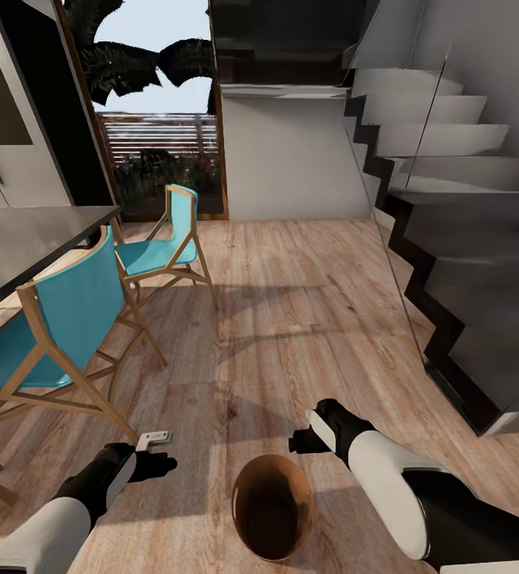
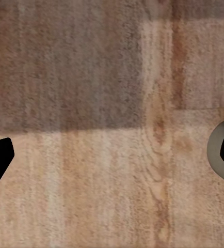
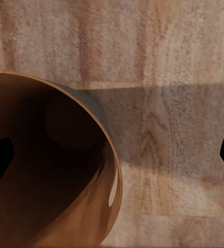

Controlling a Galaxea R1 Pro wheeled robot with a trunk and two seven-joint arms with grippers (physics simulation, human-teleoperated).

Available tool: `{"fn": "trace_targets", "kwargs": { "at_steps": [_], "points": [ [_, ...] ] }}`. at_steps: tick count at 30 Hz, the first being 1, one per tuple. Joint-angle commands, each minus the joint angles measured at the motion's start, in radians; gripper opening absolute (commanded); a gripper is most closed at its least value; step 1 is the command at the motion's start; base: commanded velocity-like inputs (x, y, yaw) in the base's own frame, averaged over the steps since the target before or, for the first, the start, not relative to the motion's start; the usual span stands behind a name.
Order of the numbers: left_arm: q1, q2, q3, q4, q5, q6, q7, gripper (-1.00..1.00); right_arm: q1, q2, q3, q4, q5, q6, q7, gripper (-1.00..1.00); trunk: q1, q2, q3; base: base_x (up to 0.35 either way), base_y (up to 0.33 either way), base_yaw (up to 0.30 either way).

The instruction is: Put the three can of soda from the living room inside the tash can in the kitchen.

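Note:
The tash can (image 1: pixel 273 510) stands on the wood floor just in front of me, pale outside and copper-brown inside. My right gripper (image 1: pixel 300 441) hangs open just beyond its rim, nothing between the fingers. In the right wrist view the bin's brown inside (image 3: pixel 50 175) lies under one finger of the right gripper (image 3: pixel 114 157); a dim round patch sits deep in it and I cannot tell what it is. My left gripper (image 1: pixel 159 462) is open and empty, to the bin's left over bare floor. The cans of soda are out of view.
This is the kitchen. A grey metal-topped table (image 1: pixel 28 231) with two teal chairs (image 1: pixel 68 319) stands at the left. A dark staircase (image 1: pixel 450 239) fills the right side. A glass door (image 1: pixel 159 112) is at the back. Open wood floor (image 1: pixel 291 303) lies ahead.

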Motion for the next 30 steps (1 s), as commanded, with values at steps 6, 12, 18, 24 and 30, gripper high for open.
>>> {"fn": "trace_targets", "kwargs": {
  "at_steps": [6, 12, 18, 24, 30],
  "points": [
    [0.034, 0.000, 0.003, -0.034, 0.004, -0.034, -0.007, 1.00, 0.034, -0.034, 0.000, -0.034, -0.003, -0.034, 0.004, 1.00, 0.000, 0.000, 0.000, 0.000, 0.000, 0.000],
    [0.152, 0.000, 0.003, -0.046, 0.005, -0.069, -0.007, 1.00, 0.053, -0.050, -0.001, -0.057, -0.003, -0.046, 0.005, 1.00, 0.000, 0.000, 0.000, 0.000, 0.000, 0.000],
    [0.158, 0.000, 0.003, -0.048, 0.005, -0.072, -0.008, 1.00, 0.057, -0.052, -0.001, -0.059, -0.004, -0.049, 0.004, 1.00, 0.000, 0.000, 0.000, 0.000, 0.000, 0.000],
    [0.159, 0.000, 0.003, -0.049, 0.005, -0.073, -0.008, 1.00, 0.063, -0.052, -0.001, -0.055, -0.007, -0.049, 0.009, 1.00, 0.000, 0.000, 0.000, 0.000, 0.000, 0.000],
    [0.159, 0.000, 0.003, -0.047, 0.005, -0.073, -0.007, 1.00, 0.072, -0.050, 0.000, -0.055, -0.008, -0.049, 0.011, 1.00, 0.000, 0.000, 0.000, 0.000, 0.000, 0.000]
  ]
}}
